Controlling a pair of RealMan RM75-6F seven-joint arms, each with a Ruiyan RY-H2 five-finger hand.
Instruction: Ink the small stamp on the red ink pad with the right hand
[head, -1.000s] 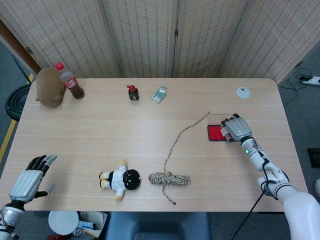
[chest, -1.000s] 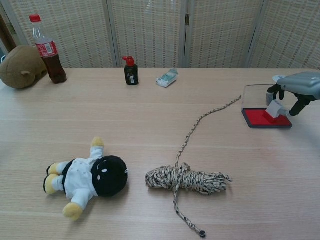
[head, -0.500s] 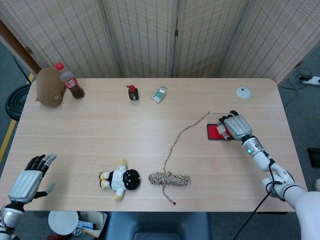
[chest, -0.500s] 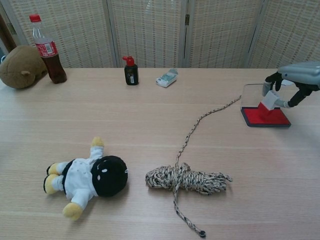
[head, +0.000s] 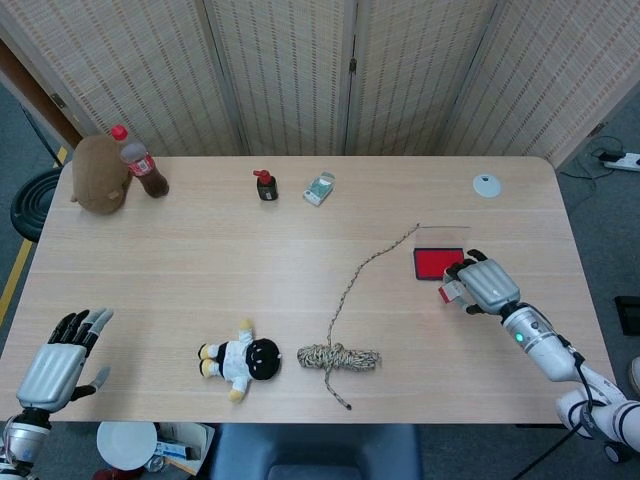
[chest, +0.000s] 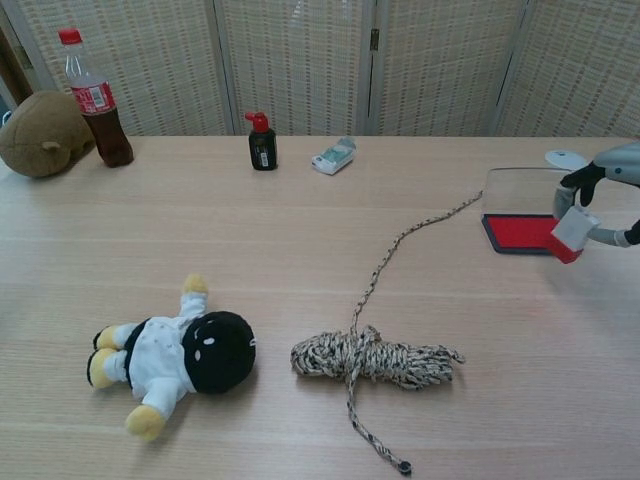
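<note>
- Lifted off the pad since a second ago, the small stamp (chest: 572, 233) now hangs clear of the red ink pad (chest: 518, 233), carried out past the pad's near right corner; its underside shows red in the chest view.
- Right hand (head: 484, 285) pinches the stamp between thumb and fingers (chest: 578, 180), which curl down over its top; the pale block pokes out below them.
- Ink pad lies just beyond the fingertips, its clear lid standing open at the back, with the rope's (head: 340, 356) loose end running up to its far left corner.
- Left hand (head: 56, 365) hovers over the table's (head: 200, 250) near edge, fingers spread, holding nothing.
- Judged from its look, the stamp is a light, rigid little block, probably smooth-sided and easy to twist in the pinch; hold it high on the side walls, away from the wet face.
- Inking appears done or nearly so.
</note>
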